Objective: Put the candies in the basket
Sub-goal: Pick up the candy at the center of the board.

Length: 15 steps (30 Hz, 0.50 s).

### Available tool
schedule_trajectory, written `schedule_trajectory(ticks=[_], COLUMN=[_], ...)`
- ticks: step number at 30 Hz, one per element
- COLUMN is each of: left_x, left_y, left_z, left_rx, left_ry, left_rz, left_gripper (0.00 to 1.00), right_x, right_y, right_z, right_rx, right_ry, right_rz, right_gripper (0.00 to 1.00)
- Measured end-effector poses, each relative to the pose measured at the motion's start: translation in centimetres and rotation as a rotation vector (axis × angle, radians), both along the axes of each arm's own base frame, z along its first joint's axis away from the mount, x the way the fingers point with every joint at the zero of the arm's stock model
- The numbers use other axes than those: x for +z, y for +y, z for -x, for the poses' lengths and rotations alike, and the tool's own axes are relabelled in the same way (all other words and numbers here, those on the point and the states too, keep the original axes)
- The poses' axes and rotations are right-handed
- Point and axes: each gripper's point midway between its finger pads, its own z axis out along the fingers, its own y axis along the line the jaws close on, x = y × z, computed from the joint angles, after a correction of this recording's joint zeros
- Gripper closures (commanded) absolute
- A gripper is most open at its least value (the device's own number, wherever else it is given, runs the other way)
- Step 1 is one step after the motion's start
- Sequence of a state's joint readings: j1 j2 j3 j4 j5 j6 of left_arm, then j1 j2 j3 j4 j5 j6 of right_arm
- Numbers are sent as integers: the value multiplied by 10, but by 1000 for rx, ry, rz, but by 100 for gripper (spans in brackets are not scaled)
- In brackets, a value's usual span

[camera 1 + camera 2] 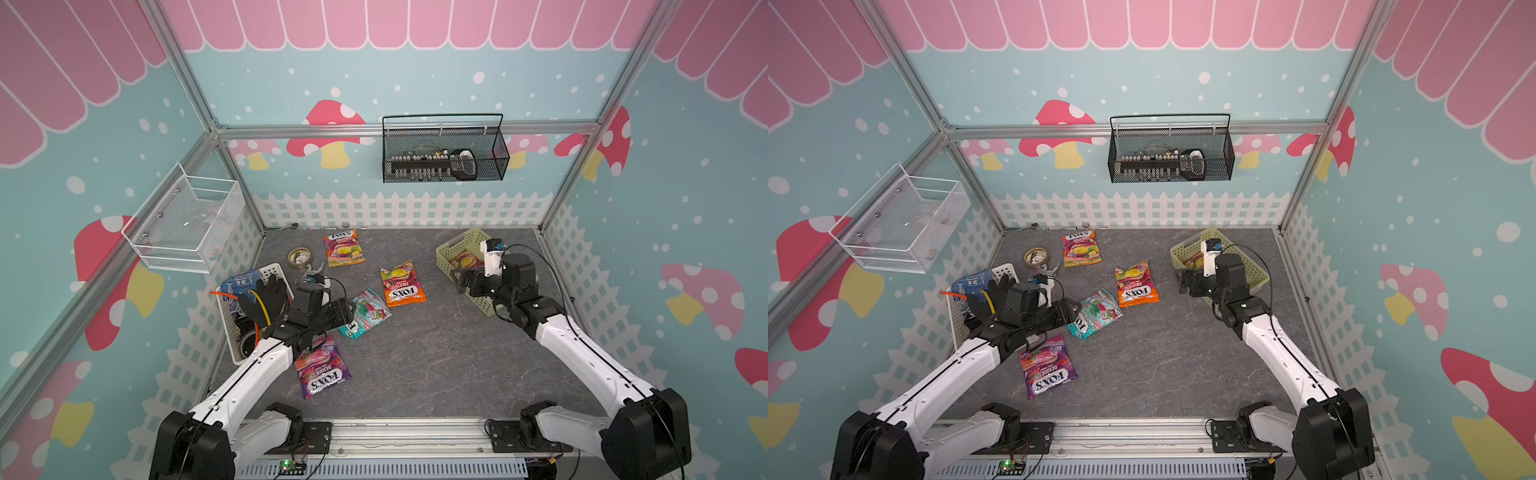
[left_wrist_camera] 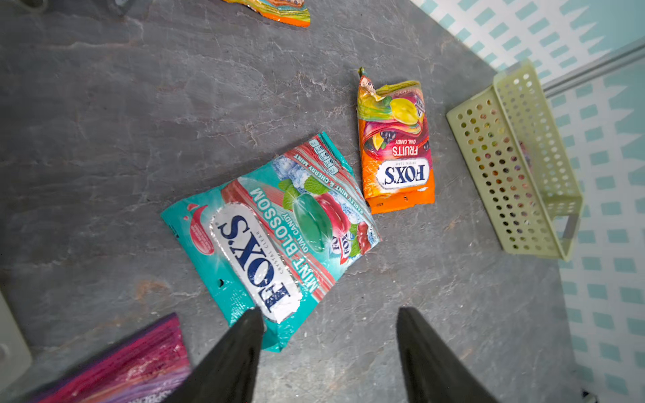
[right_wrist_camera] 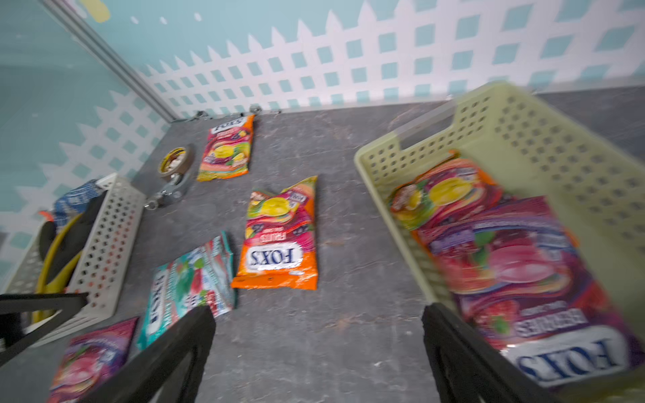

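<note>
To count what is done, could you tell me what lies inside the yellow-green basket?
The yellow-green basket holds two candy bags: a purple berries bag overlapping an orange fruits bag. Anything beneath them is hidden.

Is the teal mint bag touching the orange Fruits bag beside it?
Touching. The left wrist view shows no bare gray floor between the teal mint bag and the orange Fruits bag at the orange bag's lower-left corner.
</note>
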<state>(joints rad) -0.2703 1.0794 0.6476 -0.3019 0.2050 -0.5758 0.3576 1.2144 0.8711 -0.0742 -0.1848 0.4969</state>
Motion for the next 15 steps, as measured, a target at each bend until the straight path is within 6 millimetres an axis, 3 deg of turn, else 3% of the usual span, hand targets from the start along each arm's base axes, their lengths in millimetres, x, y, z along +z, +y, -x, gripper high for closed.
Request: schedule_trajectory(ticks=[2,6,11,15], left_x=[-7,-30,-60,-78], left_y=[-5,-11,-18,-22], left_z=[3,14,21,23], left_rx=[-14,-30,-48,-59], left_ry=[6,57,163,222], left_rz=[37,82,113,113], left_gripper=[52,56,67,78], right_x=[-19,-62,-105,-131], right_y=[34,80,119,146], right_z=[8,18,32,36], right_rx=[75,165,237,289], right_ry=[64,177,259,300], right_rz=[-33,-58,-94,-106], right_gripper=[2,19,60,67])
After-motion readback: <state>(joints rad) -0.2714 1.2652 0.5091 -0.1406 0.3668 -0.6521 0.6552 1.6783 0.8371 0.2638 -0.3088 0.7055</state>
